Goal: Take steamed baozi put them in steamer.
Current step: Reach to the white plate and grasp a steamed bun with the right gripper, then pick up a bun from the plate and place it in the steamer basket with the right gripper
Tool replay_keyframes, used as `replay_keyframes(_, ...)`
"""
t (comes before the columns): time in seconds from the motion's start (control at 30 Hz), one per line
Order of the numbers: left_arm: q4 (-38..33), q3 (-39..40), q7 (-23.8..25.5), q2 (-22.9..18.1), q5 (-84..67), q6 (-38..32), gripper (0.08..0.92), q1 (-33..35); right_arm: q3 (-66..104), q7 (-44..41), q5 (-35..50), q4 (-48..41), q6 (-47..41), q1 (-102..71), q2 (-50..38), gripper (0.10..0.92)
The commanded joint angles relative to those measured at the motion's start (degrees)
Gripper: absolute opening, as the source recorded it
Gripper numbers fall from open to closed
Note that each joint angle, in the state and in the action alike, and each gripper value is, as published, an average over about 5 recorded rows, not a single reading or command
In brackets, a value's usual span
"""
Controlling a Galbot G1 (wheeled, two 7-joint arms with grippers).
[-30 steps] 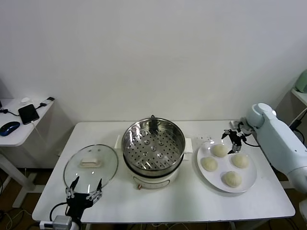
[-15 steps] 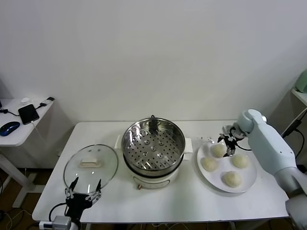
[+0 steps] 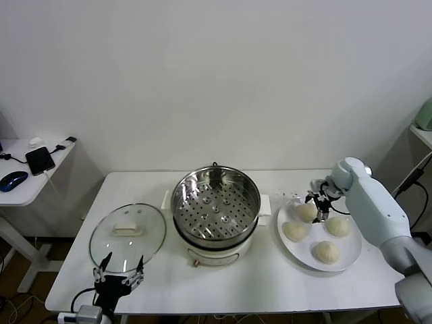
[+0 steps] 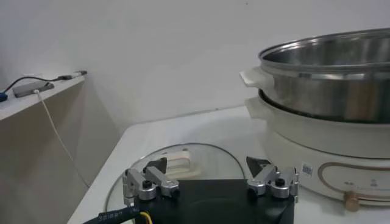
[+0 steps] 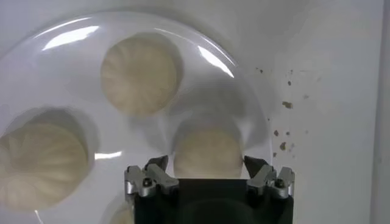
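Four cream-white baozi lie on a white plate (image 3: 349,246) right of the steamer (image 3: 216,206), a shiny perforated basket on a white pot base. My right gripper (image 3: 316,203) is open and hangs low over the far-left baozi (image 3: 307,212). In the right wrist view the gripper (image 5: 207,165) straddles that baozi (image 5: 208,149), one jaw on each side; whether they touch it I cannot tell. Three more baozi (image 5: 141,74) (image 5: 39,163) lie nearer to me. The steamer basket is empty. My left gripper (image 3: 119,270) is open and empty at the front left.
A round glass lid (image 3: 128,233) with a white handle lies flat left of the steamer, just beyond my left gripper (image 4: 207,164). The steamer wall (image 4: 329,79) rises to that gripper's right. A side desk (image 3: 30,169) with a phone and mouse stands at far left.
My right gripper has moved left and down from beside the plate's far edge to over the far-left baozi. The left arm has not moved.
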Motion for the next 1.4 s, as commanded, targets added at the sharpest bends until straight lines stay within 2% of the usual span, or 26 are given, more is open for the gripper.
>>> replay_keyframes(0.03, 0.04, -0.03, 0.02, -0.02, -0.02, 0.06, 0.823, 0.02, 0.11, 0.42, -0.37, -0.53, 0.05, 0.01, 0.42, 0.823)
replay_keyframes(0.23, 0.27, 0.11, 0.01, -0.07, -0.05, 0.11, 0.823, -0.19, 0.29, 0.68, -0.51, -0.54, 0.11, -0.09, 0.28, 0.801)
replay_keyframes(0.57, 0.37, 0.20, 0.02, -0.11, -0.10, 0.28, 0.823, -0.42, 0.84, 1.03, 0.35, 0.12, 0.11, -0.22, -0.04, 0.548)
replay_keyframes(0.77, 0.52, 0.61, -0.02, -0.01, -0.09, 0.28, 0.823, -0.63, -0.96, -0.19, 4.18, 4.53, -0.98, 1.03, -2.93, 0.518)
replay_keyframes(0.97, 1.03, 1.46, 0.02, 0.01, -0.23, 0.25, 0.823, -1.49, -9.83, -2.17, 16.85, 12.62, -5.82, 7.75, -7.94, 0.518)
replay_keyframes(1.1, 1.29, 1.55, -0.07, 0.22, -0.30, 0.16, 0.823, -2.04, -20.56, -5.34, 27.57, 16.06, -9.13, 19.42, -8.62, 0.518)
replay_keyframes(1.23, 1.40, 1.24, -0.49, 0.37, -0.17, -0.14, 0.823, -2.53, -31.60, -8.18, 37.51, 12.95, -10.49, 33.06, -4.18, 0.518)
replay_keyframes(1.4, 1.45, 0.58, -1.05, 0.56, -0.81, -0.47, 0.823, -2.89, -37.77, -12.83, 44.89, 3.94, -7.20, 41.54, 7.53, 0.518)
